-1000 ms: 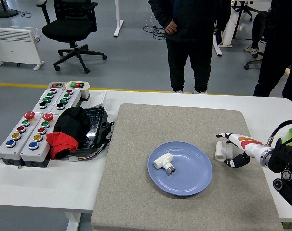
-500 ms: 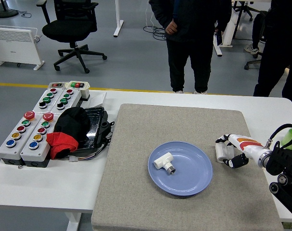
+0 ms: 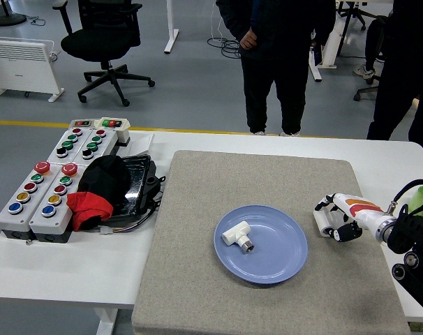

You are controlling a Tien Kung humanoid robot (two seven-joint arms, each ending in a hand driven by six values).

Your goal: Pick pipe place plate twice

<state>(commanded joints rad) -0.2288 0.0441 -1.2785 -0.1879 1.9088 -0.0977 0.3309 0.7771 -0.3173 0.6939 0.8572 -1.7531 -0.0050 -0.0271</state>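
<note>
- Head view: the right hand [image 3: 339, 221] lies low on the grey mat [image 3: 197, 293], right of the blue plate [image 3: 285, 262].
- Its fingers [image 3: 330, 204] curl around a white pipe piece [image 3: 322, 223] — that piece rests on the mat, just beside the plate's rim.
- Another white pipe fitting [image 3: 237, 236] lies inside the plate.
- Two people stand beyond the white table [image 3: 51, 272] — hands off it.

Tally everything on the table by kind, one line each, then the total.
White pipe fittings: 2, one on the plate, one in the right hand
Blue plate: 1
Grey mat: 1
Push-button control boxes: 6
Black tray: 1
Black and red cloth: 1
Green object: 1
Total: 13
</note>
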